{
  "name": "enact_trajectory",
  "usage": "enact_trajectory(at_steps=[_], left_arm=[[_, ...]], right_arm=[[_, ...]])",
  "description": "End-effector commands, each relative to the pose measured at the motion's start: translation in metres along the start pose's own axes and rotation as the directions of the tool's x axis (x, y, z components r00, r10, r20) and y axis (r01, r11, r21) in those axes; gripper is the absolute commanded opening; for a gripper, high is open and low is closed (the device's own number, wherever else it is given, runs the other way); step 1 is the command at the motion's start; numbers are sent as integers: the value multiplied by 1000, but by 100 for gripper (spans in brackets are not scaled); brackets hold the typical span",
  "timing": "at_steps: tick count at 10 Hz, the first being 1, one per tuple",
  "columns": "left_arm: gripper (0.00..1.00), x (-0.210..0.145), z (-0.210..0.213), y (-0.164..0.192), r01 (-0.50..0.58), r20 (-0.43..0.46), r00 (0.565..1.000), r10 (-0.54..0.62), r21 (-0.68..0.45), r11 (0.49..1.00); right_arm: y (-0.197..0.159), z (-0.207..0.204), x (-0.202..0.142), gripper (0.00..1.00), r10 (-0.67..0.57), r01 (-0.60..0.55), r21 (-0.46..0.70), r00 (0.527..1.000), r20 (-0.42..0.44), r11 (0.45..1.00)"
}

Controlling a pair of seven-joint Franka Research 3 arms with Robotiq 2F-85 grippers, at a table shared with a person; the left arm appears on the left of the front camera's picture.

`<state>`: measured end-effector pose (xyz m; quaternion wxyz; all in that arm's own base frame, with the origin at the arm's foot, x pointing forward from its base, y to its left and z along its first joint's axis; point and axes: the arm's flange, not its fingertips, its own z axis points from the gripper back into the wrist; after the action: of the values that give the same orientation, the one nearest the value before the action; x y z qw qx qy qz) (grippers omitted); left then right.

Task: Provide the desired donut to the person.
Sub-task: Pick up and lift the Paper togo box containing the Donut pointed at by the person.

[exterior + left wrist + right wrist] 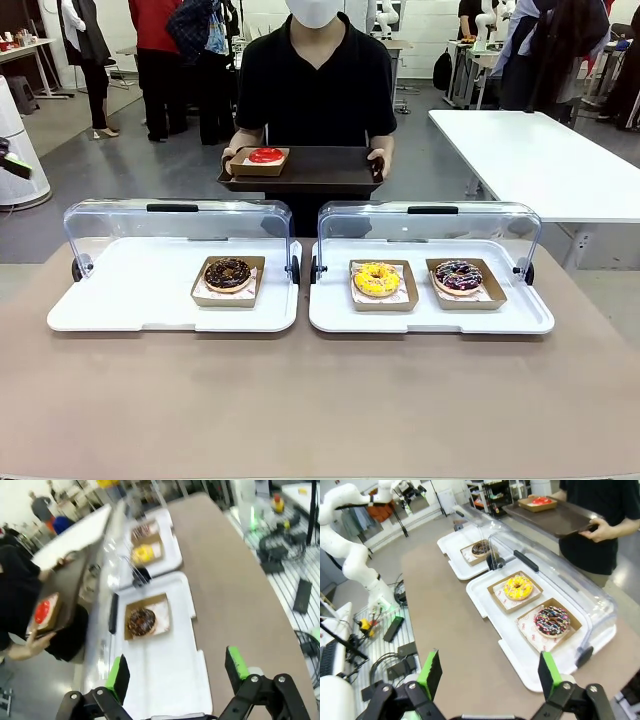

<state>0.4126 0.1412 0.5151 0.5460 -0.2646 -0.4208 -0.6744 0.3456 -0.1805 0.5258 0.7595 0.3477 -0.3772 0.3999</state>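
Observation:
The person [316, 90] stands at the far side holding a dark tray [320, 170] that carries a red-glazed donut [266, 155] in a cardboard box. A chocolate donut [228, 273] lies in the left white display tray [130, 290]. A yellow donut [377, 279] and a dark sprinkled donut [458, 276] lie in the right display tray [430, 318]. My left gripper [177, 670] hangs open to the left of the left tray, short of the chocolate donut [141, 621]. My right gripper [490, 675] is open over the table, short of the yellow donut [518, 588] and sprinkled donut [552, 621].
Both display trays have clear lids [180, 230] hinged up at the back. The brown tabletop [320, 400] in front of the trays is bare. A white table [540, 160] stands at the back right. Cables and gear lie on the slatted metal base beside the table [395, 630].

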Motion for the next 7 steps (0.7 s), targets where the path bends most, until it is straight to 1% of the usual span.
enact_trajectory(at_steps=[1, 2, 3, 5, 7], left_arm=[[100, -45, 25, 1, -84, 154, 985, 80, 19, 996], [100, -58, 34, -5, -131, 182, 975, 126, 16, 991], [100, -67, 44, -3, -197, 157, 968, 195, -6, 980], [100, -76, 53, -12, -226, 167, 961, 219, 22, 974], [100, -74, 60, -6, -226, 159, 963, 219, 28, 974]], right_arm=[[-1, -1, 1, 100, 9, -9, 8, 1000, 25, 1000], [-1, -1, 1, 100, 9, -9, 8, 1000, 25, 1000], [-1, -1, 1, 100, 9, -9, 8, 1000, 25, 1000], [-1, -1, 1, 100, 9, -9, 8, 1000, 25, 1000], [-1, -1, 1, 100, 9, -9, 8, 1000, 25, 1000]])
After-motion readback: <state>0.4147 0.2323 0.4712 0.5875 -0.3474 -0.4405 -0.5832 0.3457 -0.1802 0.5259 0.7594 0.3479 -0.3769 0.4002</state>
